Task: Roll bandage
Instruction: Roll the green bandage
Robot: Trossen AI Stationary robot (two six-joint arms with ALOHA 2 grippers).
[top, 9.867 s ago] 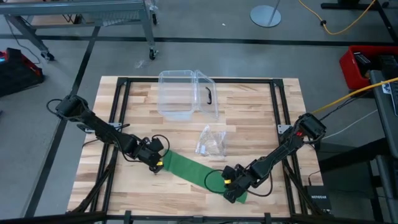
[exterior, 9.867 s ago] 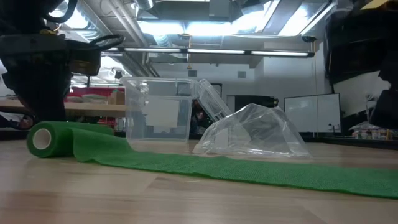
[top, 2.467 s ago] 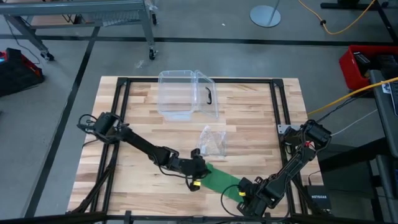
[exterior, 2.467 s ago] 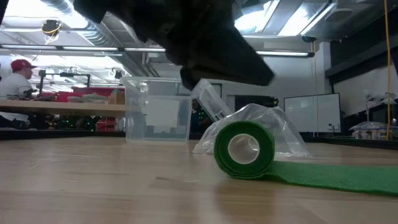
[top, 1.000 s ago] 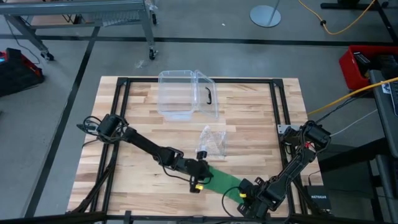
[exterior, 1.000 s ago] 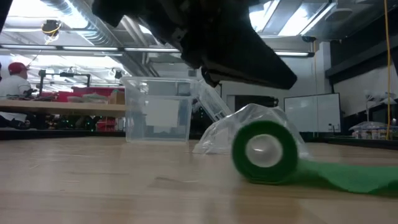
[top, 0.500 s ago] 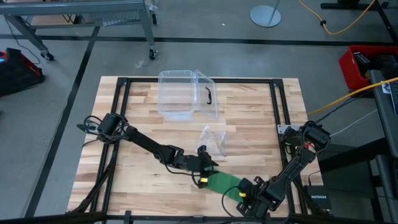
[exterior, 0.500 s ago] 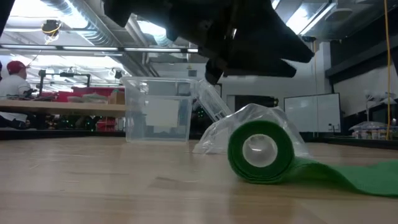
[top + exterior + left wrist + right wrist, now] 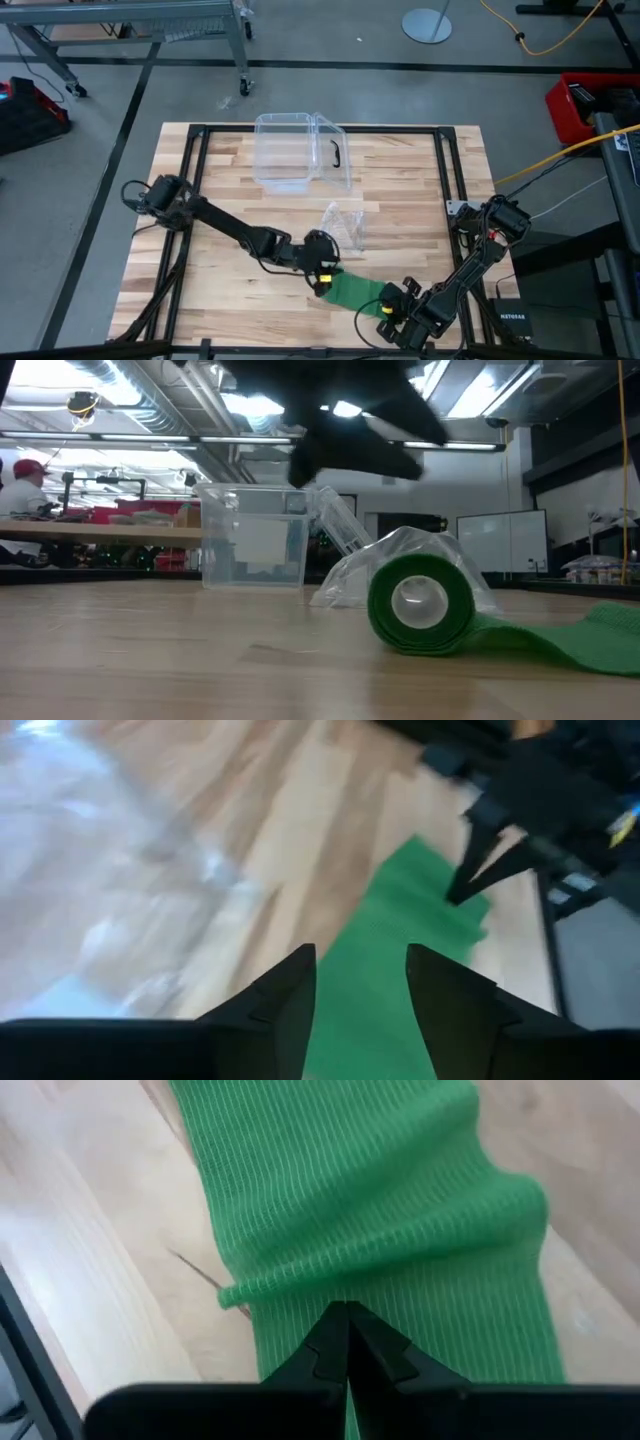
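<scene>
Left pincer [image 9: 355, 995] released above bandage [image 9: 420, 605]; right pincer [image 9: 347, 1342] clenched on its hidden tail end.

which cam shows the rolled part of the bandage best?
Low view: the bandage roll faces the camera end-on, core visible, loose tail trailing off. High view shows it mostly under the left gripper; both wrist views show only flat strip.

Cloth, wood and plastic
Matt ribbed green cloth bandage [image 9: 370, 1210]; smooth pale wood table [image 9: 420, 190]; clear glossy plastic box [image 9: 290, 150].
</scene>
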